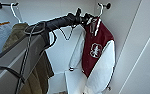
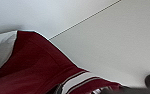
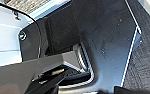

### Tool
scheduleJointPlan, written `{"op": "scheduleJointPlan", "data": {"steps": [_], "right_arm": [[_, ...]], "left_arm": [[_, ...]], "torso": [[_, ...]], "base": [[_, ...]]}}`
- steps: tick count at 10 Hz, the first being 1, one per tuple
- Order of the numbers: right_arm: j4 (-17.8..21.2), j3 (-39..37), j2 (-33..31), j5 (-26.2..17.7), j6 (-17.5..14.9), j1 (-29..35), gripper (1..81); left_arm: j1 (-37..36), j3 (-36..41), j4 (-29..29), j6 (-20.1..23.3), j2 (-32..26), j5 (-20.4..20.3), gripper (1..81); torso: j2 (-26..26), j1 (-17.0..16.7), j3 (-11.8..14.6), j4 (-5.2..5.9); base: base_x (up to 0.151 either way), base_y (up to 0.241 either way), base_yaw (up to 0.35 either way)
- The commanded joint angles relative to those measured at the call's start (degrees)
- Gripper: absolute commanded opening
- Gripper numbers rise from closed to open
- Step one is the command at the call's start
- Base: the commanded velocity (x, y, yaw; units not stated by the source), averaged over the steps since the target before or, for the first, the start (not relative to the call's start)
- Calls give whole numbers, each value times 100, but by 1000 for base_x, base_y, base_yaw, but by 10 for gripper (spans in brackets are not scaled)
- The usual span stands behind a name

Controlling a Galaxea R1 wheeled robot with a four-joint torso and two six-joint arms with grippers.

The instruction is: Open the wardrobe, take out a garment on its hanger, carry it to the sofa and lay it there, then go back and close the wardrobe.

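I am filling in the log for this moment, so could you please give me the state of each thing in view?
Wardrobe: open.
Garment: hanging inside on its hanger.
Hanger: hooked on the right peg.
Olive-brown coat: hanging from the left peg.
Left pincer: raised at the garment's collar.

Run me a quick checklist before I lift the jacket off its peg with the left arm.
1. Wardrobe open: ok. The wardrobe interior is exposed, with its white inner wall beside the jacket.
2. Jacket on its peg: ok. The maroon jacket hangs from the white hanger, hooked over the right peg.
3. Left pincer at the hanger: ok. The left pincer sits at the jacket's collar, just under the hook.
4. Grip on the hanger: cannot tell. The pincer tips are not distinct.
5. Neighbouring coat apart: ok. The olive-brown coat hangs on the other peg, with a gap between it and the jacket.
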Motion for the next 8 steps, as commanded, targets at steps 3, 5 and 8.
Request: {"op": "scheduleJointPlan", "data": {"steps": [3,5,8], "right_arm": [[50,21,30,-398,9,181,811],[42,11,39,-363,9,181,811],[33,3,65,-363,9,181,811]], "left_arm": [[-1102,221,-298,94,291,264,811],[-910,767,-307,535,291,338,811],[-839,1075,-641,544,82,153,811]], "torso": [[0,0,0,0],[0,0,2,0],[0,0,2,0]], "base": [[0,0,0],[0,0,0],[0,0,0]]}}
